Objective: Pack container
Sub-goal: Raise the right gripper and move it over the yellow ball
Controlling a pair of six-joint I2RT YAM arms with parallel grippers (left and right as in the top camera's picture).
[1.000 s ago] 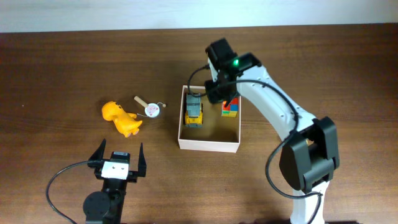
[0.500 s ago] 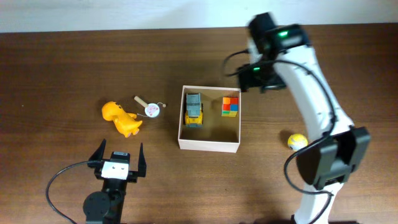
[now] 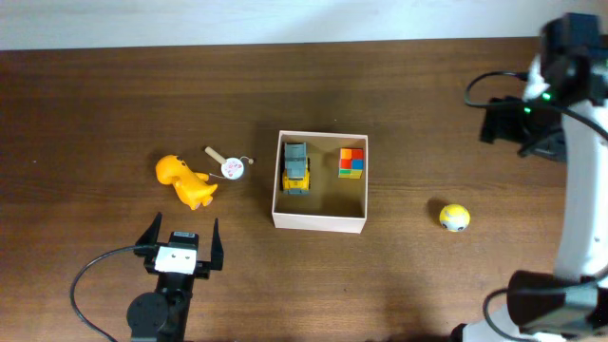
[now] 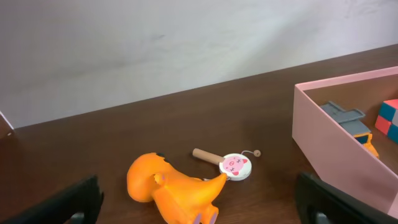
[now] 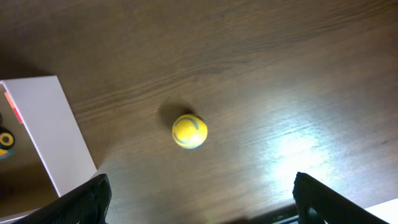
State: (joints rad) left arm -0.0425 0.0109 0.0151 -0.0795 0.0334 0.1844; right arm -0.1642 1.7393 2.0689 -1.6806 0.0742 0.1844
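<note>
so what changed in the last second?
The right gripper, open, withdrew from over the colored cube in the container and swung far to the right, where its wrist camera now looks down on the yellow ball. The cube stays in the container beside the toy truck. Left gripper, orange dinosaur and paddle toy have not moved.

Left wrist view: container [image 4: 336, 149] runs off the right edge; its near wall hides most of the toy truck [image 4: 348, 117]; colour cube [image 4: 388, 116] clipped by that edge. Right wrist view: container [image 5: 56, 137] cut at left, one corner seen. Overhead: right arm [image 3: 581, 209] leaves frame at right; print on the stick-handled disc [image 3: 233, 168] too small to read.
</note>
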